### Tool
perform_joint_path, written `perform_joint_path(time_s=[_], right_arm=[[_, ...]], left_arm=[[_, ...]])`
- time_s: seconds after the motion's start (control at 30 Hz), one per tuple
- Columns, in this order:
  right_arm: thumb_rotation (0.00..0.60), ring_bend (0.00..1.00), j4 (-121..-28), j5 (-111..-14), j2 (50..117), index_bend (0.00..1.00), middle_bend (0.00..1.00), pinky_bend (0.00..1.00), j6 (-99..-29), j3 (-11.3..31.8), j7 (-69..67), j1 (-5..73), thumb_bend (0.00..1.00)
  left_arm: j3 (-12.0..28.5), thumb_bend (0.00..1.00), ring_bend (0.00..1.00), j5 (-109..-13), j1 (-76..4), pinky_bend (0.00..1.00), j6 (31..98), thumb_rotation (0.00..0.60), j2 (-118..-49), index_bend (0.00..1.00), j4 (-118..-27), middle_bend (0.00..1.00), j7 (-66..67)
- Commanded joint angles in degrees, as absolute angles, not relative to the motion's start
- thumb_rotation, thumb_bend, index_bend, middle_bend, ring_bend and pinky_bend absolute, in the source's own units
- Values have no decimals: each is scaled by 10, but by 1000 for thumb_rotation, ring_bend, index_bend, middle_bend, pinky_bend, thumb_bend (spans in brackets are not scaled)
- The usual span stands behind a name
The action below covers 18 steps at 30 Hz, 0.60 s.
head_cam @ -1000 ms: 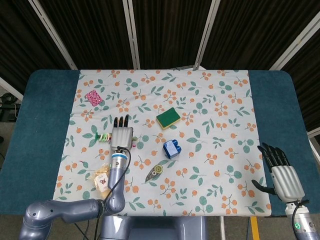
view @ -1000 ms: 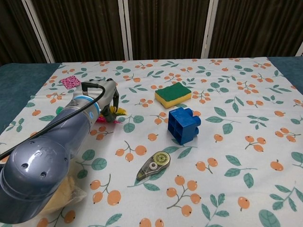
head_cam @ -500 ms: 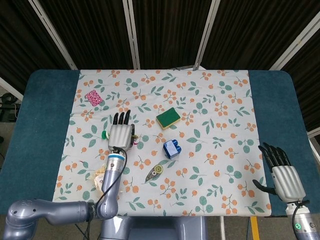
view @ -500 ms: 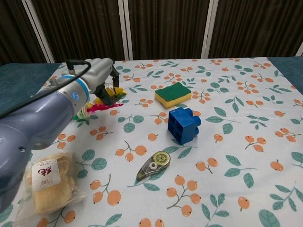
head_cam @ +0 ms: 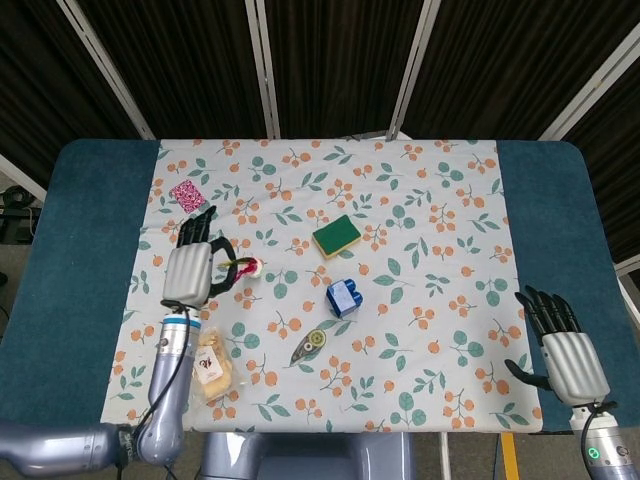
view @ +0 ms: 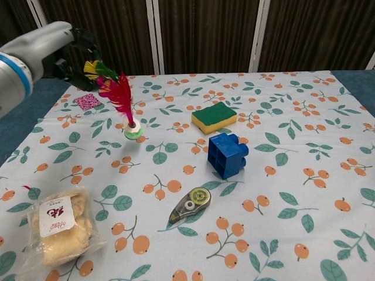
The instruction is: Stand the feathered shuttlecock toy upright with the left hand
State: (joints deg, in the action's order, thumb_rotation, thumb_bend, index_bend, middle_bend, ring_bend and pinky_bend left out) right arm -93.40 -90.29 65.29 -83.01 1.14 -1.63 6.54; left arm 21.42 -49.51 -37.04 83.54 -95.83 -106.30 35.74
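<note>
- Two robot hands show, one at each side of the table (head_cam: 90, 250).
- At the left side, the left hand (head_cam: 190, 268) is up in the air over the flowery cloth (head_cam: 420, 260). Its fingers pinch the feather tips of the feathered shuttlecock toy (view: 122, 104).
- That toy stands nearly straight up, leaning a little, on the left half of the cloth. Its round base touches the cloth, and its red, yellow and green feathers point up to the hand.
- A small pink patterned pad (head_cam: 187, 194) lies near the far left corner of the cloth.
- A snack bag (view: 57, 226) lies near the front left corner.
- A correction tape roller (view: 190, 205) lies near the front edge, around the middle.
- A blue toy brick (view: 227, 154) sits in the middle of the cloth, just behind the roller.
- A sponge (view: 214, 116), green on top and yellow below, lies behind the brick.
- At the front right corner, the right hand (head_cam: 565, 350) holds nothing. Its fingers are straight and spread apart.
</note>
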Motion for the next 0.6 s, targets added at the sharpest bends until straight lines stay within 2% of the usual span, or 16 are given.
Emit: perform_joint_path(time_s=[0.03, 0.27, 0.6], right_arm=[[600, 0, -933, -903, 654, 51, 0, 0, -830, 12, -15, 66, 110], [600, 0, -932, -905, 658, 51, 0, 0, -829, 11, -7, 67, 111], [600, 0, -931, -905, 660, 52, 0, 0, -826, 11, -7, 69, 111]], left_arm=[[203, 500, 0, -520, -339, 0, 844, 600, -933, 615, -1090, 0, 308], [193, 500, 0, -541, -305, 0, 837, 600, -921, 621, -1101, 0, 218], [187, 500, 0, -536, -296, 0, 829, 600, -945, 619, -1082, 0, 180]])
